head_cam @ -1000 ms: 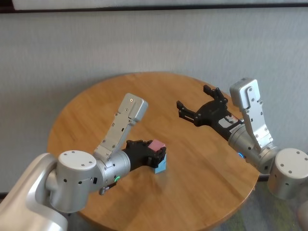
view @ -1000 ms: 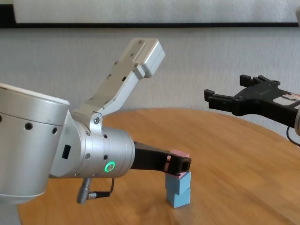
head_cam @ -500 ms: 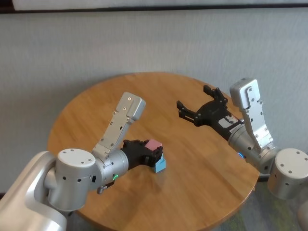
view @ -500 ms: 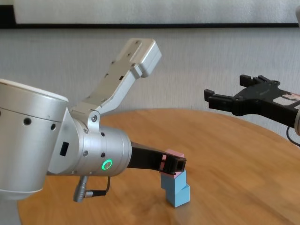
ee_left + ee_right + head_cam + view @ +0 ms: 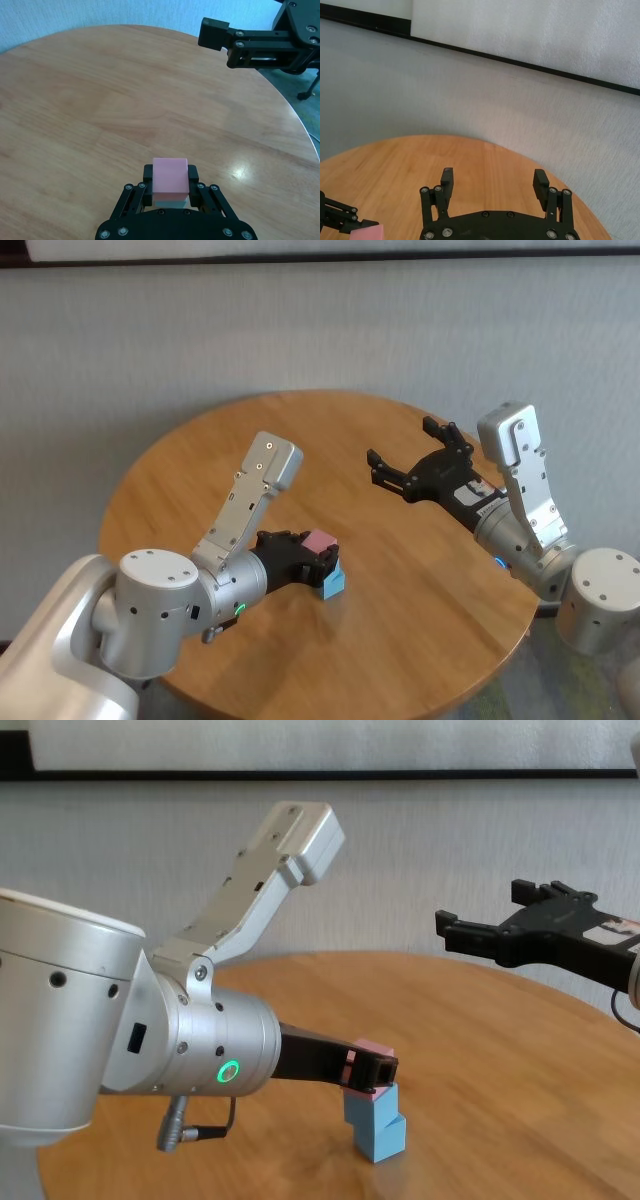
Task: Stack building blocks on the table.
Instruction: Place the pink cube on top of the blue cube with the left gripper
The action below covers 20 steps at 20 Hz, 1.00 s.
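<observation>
My left gripper (image 5: 318, 552) is shut on the pink cube (image 5: 319, 540), which rests on top of two stacked light blue cubes (image 5: 334, 584) near the middle of the round wooden table (image 5: 190, 470). In the chest view the pink cube (image 5: 371, 1049) sits on the upper blue cube (image 5: 364, 1105), which is offset to the left on the lower blue cube (image 5: 382, 1140). In the left wrist view the pink cube (image 5: 170, 176) sits between the fingers (image 5: 148, 173). My right gripper (image 5: 401, 443) is open and empty, hovering above the table's right side.
A grey wall stands behind the table. The right gripper also shows in the chest view (image 5: 482, 910), in its own wrist view (image 5: 493, 175) and in the left wrist view (image 5: 215, 31), well apart from the stack. Bare wood surrounds the stack (image 5: 75, 100).
My left gripper has shifted slightly left with the pink cube, and the upper blue cube moved with it, so the stack is now skewed. The right arm has not moved.
</observation>
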{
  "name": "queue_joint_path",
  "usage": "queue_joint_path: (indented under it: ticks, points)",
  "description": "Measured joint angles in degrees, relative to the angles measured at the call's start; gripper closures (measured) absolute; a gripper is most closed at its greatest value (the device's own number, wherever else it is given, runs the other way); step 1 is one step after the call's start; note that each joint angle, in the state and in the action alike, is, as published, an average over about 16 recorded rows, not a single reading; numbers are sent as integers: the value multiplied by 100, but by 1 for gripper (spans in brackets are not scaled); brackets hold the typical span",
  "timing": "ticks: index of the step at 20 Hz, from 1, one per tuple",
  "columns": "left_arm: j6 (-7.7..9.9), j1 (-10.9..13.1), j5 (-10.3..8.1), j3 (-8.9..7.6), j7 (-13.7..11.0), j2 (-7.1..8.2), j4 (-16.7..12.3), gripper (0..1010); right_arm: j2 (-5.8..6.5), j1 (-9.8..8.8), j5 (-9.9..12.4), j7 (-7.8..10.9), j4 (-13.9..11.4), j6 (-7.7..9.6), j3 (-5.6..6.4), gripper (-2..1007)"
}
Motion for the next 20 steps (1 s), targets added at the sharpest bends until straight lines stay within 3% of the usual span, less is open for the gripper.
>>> queue_joint_path:
  ticks: [8, 20]
  points:
    - [-1, 5, -2, 3, -8, 3, 0, 478, 0, 0, 0, 0, 0, 0, 0, 0]
    - [-131, 68, 39, -37, 29, 29, -142, 130, 0, 0, 0, 0, 0, 0, 0, 0]
